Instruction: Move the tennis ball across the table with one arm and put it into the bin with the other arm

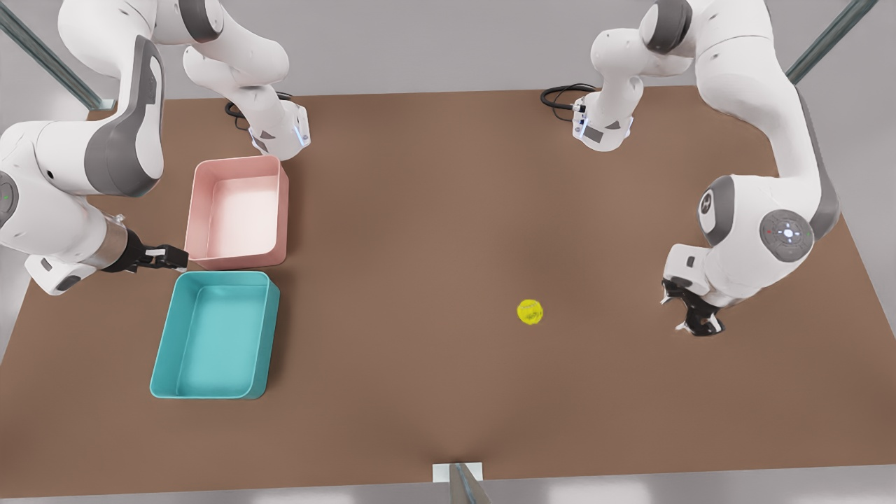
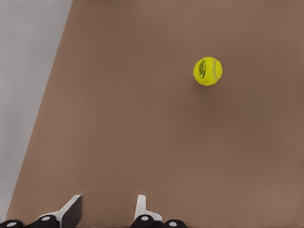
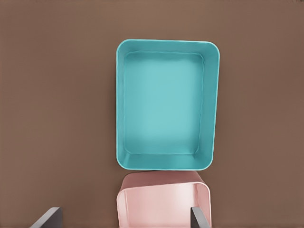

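A fuzzy yellow-green tennis ball [image 1: 530, 311] is sitting loose on the matte brown desk [image 1: 434, 210], well apart from the glossy teal bin [image 1: 215, 336]. The left pincer [image 1: 689, 316] is hovering near the ball with fingers spread; the right pincer [image 1: 162, 257], released, is waiting beside the bin and pink tray [image 1: 238, 212]. Light and springy, the ball likely rolls; squeezing across its middle looks safest.

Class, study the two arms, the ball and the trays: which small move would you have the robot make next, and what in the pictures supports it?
Probably the left gripper should travel toward the small yellow-green tennis ball and descend over it. Its fingers are open, the ball lies free on the brown table beside it, far from the teal plastic bin. The right gripper waits, open, by that bin and the pink tray.
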